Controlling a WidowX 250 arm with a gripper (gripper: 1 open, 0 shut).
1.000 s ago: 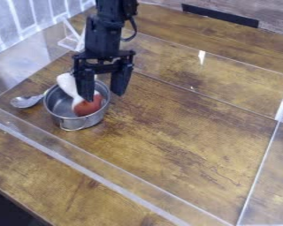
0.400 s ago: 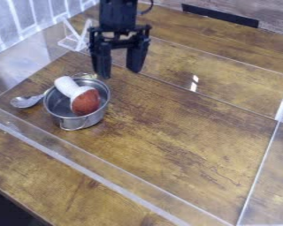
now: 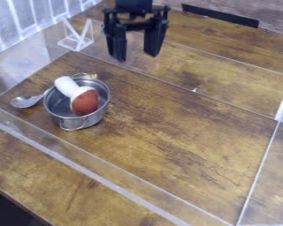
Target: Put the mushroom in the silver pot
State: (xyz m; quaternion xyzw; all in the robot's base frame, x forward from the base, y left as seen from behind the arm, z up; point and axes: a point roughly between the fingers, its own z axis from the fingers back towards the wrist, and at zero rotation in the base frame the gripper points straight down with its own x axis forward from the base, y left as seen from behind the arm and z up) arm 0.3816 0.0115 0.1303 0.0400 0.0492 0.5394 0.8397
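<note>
camera view: mushroom (image 3: 79,94) lying inside silver pot (image 3: 75,112), spoon (image 3: 27,101) just beside; fingers (image 3: 135,48) spread wide, holding nothing, well above the counter (image 3: 168,141).

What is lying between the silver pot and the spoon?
Only a narrow stretch of bare wooden table separates pot and spoon, in the camera view.

Shiny metal pot (image 3: 75,120), glossy mushroom cap (image 3: 84,101), brown wood tabletop (image 3: 186,146)
</note>
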